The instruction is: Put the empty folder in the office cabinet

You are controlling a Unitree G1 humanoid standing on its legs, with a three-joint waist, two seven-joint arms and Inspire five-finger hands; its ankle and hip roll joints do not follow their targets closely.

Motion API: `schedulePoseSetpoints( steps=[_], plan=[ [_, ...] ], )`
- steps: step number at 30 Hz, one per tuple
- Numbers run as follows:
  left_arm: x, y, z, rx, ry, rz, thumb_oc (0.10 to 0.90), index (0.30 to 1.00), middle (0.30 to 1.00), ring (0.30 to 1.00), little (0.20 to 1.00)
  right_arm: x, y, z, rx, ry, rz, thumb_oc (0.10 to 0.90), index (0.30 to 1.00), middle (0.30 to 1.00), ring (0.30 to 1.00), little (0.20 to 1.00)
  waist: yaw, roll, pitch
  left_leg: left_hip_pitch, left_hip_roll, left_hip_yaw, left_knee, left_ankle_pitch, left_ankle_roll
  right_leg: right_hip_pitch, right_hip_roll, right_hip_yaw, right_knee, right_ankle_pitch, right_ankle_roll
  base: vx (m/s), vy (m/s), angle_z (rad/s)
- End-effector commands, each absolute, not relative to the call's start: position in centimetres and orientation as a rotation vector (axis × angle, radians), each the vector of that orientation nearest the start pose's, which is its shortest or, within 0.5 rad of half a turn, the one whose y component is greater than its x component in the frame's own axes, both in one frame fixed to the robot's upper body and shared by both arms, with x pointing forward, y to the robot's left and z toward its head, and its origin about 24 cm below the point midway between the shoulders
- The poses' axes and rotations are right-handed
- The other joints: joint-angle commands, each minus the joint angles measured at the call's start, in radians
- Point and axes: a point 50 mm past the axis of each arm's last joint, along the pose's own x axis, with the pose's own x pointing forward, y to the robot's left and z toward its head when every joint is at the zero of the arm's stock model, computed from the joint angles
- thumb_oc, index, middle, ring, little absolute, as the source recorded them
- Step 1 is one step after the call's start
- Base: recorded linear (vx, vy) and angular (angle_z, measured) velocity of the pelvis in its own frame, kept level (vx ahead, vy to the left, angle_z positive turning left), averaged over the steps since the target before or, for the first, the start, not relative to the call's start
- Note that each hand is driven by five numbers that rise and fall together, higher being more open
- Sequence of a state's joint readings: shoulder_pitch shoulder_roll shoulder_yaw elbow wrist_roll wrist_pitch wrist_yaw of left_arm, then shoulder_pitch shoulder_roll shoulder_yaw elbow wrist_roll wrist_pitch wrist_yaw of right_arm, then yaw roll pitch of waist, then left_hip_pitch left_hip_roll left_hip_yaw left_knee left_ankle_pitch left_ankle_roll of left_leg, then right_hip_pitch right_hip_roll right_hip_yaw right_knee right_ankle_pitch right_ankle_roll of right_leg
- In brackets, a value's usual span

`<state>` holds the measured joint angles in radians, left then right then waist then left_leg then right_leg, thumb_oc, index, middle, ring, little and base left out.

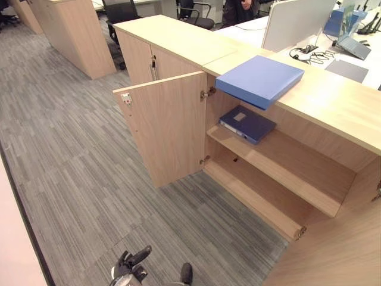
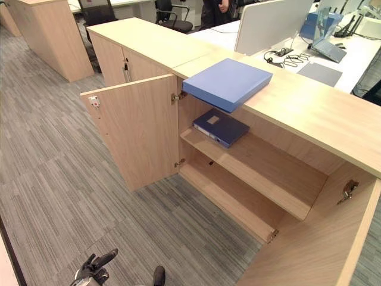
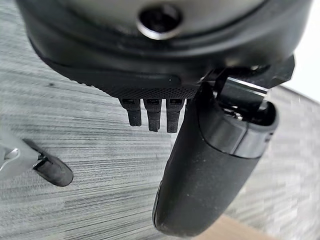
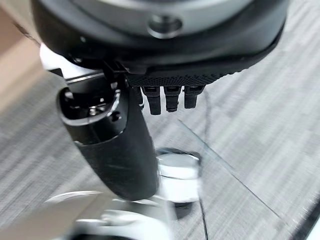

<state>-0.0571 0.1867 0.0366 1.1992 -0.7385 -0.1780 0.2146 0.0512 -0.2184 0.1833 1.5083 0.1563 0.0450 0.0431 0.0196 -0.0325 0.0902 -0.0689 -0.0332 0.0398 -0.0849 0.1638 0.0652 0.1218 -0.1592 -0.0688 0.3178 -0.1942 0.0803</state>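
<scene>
Low at the near left, the left hand (image 1: 130, 266) hangs with fingers relaxed and empty; the right hand (image 4: 125, 150) likewise. Right of the open door (image 1: 164, 128), the blue folder (image 1: 259, 79) lies atop the cabinet (image 1: 333, 98), ungrasped; reaching up for it likely comes next.

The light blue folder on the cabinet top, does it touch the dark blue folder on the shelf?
Apart. The left eye view shows the light blue folder on the cabinet top, above the dark blue folder.
</scene>
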Motion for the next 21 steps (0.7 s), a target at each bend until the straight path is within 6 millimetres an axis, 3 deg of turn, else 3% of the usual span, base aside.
schedulePoseSetpoints(
  steps=[1, 2, 3, 5, 9, 11, 14, 19, 21],
  plan=[
    [14.6, 27.4, -12.7, -0.316, 0.763, 0.769, 0.8, 0.9, 0.9, 0.9, 0.9, -4.8, -22.5, -17.1, -0.191, 1.783, 0.055, 0.8, 0.9, 0.9, 0.9, 0.9, 0.034, 0.013, 0.032, -0.006, 0.018, 0.078, 0.096, -0.18, -0.045, -0.059, -0.123, -0.22, -0.208, 0.224, 0.042, -0.08, 0.212, -0.81],
    [14.2, 27.9, -12.7, -0.311, 0.78, 0.783, 0.8, 0.9, 0.9, 0.9, 0.9, -6.2, -22.8, -16.8, -0.199, 1.833, 0.084, 0.8, 0.9, 0.9, 0.9, 0.9, 0.034, 0.012, 0.033, -0.008, 0.024, 0.108, 0.1, -0.185, -0.048, -0.042, -0.134, -0.321, -0.199, 0.215, 0.036, -0.02, 0.204, -0.84],
    [14.0, 28.5, -12.6, -0.32, 0.772, 0.81, 0.8, 0.9, 0.9, 0.9, 0.9, -7.1, -23.2, -16.5, -0.22, 1.868, 0.101, 0.8, 0.9, 0.9, 0.9, 0.9, 0.038, 0.006, 0.033, 0.003, 0.028, 0.141, 0.101, -0.204, -0.053, -0.025, -0.136, -0.381, -0.172, 0.192, 0.039, -0.01, 0.187, -0.95],
    [14.0, 29.4, -12.1, -0.333, 0.74, 0.835, 0.8, 0.9, 0.9, 0.9, 0.9, -8.1, -23.7, -16.2, -0.27, 1.906, 0.153, 0.8, 0.9, 0.9, 0.9, 0.9, 0.042, -0.012, 0.03, 0.006, 0.021, 0.202, 0.098, -0.211, -0.041, -0.007, -0.124, -0.429, -0.134, 0.177, 0.041, -0.02, 0.165, -1.04],
    [13.4, 30.3, -11.9, -0.363, 0.72, 0.882, 0.8, 0.9, 0.9, 0.9, 0.9, -8.5, -23.1, -16.2, -0.279, 1.916, 0.209, 0.8, 0.9, 0.9, 0.9, 0.9, 0.054, -0.071, 0.009, 0.002, -0.01, 0.298, 0.092, -0.21, -0.031, 0.014, -0.035, -0.391, -0.168, 0.164, 0.053, -0.01, 0.046, -1.31],
    [13.4, 30.6, -11.7, -0.381, 0.701, 0.913, 0.8, 0.9, 0.9, 0.9, 0.9, -8.3, -22.5, -16.4, -0.273, 1.908, 0.229, 0.8, 0.9, 0.9, 0.9, 0.9, 0.057, -0.086, 0.009, -0.001, -0.005, 0.34, 0.085, -0.201, -0.037, 0.006, 0.016, -0.371, -0.204, 0.132, 0.041, -0.04, -0.046, -0.53],
    [13.2, 30.8, -11.7, -0.401, 0.688, 0.958, 0.8, 0.9, 0.9, 0.9, 0.9, -8.1, -21.5, -16.7, -0.235, 1.887, 0.229, 0.8, 0.9, 0.9, 0.9, 0.9, 0.053, -0.084, 0.016, 0.007, 0.01, 0.384, 0.085, -0.198, -0.043, -0.001, 0.048, -0.391, -0.247, 0.088, 0.008, -0.04, -0.073, -0.82],
    [13.1, 30.7, -11.5, -0.4, 0.656, 0.997, 0.8, 0.9, 0.9, 0.9, 0.9, -7.7, -20.4, -17.0, -0.177, 1.852, 0.221, 0.8, 0.9, 0.9, 0.9, 0.9, 0.039, -0.085, 0.032, 0.003, 0.03, 0.41, 0.113, -0.2, -0.05, 0.012, 0.071, -0.355, -0.306, 0.096, -0.003, -0.04, -0.1, -0.36],
    [13.5, 31.0, -10.9, -0.385, 0.615, 1.0, 0.8, 0.9, 0.9, 0.9, 0.9, -7.1, -20.0, -17.2, -0.155, 1.817, 0.224, 0.8, 0.9, 0.9, 0.9, 0.9, 0.036, -0.099, 0.062, -0.056, 0.077, 0.399, 0.265, -0.225, -0.061, 0.008, 0.086, -0.296, -0.303, 0.087, -0.023, -0.07, -0.217, -0.15]
  ],
)
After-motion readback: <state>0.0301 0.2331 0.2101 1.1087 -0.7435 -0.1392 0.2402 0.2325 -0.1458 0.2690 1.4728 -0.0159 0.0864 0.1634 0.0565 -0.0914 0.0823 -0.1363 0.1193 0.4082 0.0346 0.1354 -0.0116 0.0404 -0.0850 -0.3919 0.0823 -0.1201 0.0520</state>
